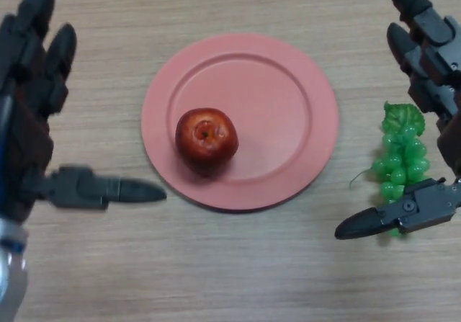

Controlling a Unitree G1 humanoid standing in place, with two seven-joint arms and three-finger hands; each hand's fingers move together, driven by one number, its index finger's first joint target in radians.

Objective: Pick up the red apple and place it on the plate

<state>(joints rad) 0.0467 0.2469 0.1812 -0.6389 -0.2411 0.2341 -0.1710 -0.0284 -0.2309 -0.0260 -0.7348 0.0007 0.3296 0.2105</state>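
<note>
The red apple [207, 137] sits stem-up on the plate [288, 120], toward 8 o'clock. Green grapes [400, 160] lie at 3 o'clock. Left hand [29, 113] and right hand [432, 84] have fingers spread wide, holding nothing.

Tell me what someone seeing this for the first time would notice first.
The eye goes first to the shiny red apple sitting on the left part of the round pink plate in the middle of the wooden table. Next come the two black robot hands, both open: the left robot hand beside the plate's left edge, and the right robot hand over a bunch of green plastic grapes to the plate's right.
</note>
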